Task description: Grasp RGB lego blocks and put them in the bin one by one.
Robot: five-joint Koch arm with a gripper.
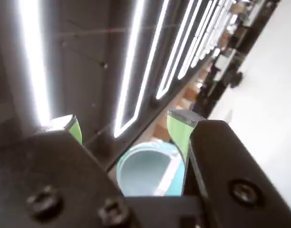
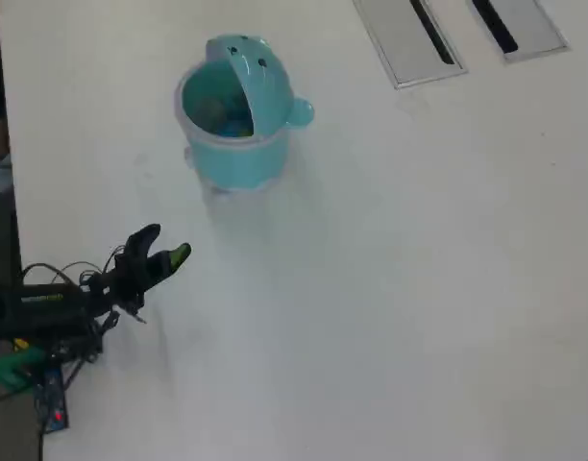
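The round light-teal bin (image 2: 238, 144) stands on the white table at the upper left of the overhead view, its dotted hood tipped back and a knob on its right side. Blurred bluish and greenish shapes lie inside it; I cannot tell them apart as blocks. No red, yellow-green or blue block shows on the table. My gripper (image 2: 165, 247) is below and to the left of the bin, apart from it, open and empty. In the wrist view the two green-tipped jaws of the gripper (image 1: 125, 122) stand wide apart, with the bin's open mouth (image 1: 150, 168) between them.
Two grey slotted panels (image 2: 409, 38) (image 2: 520, 24) are set in the table at the top right. The arm's body and cables (image 2: 44, 317) lie at the table's left edge. The wrist view points up at ceiling light strips.
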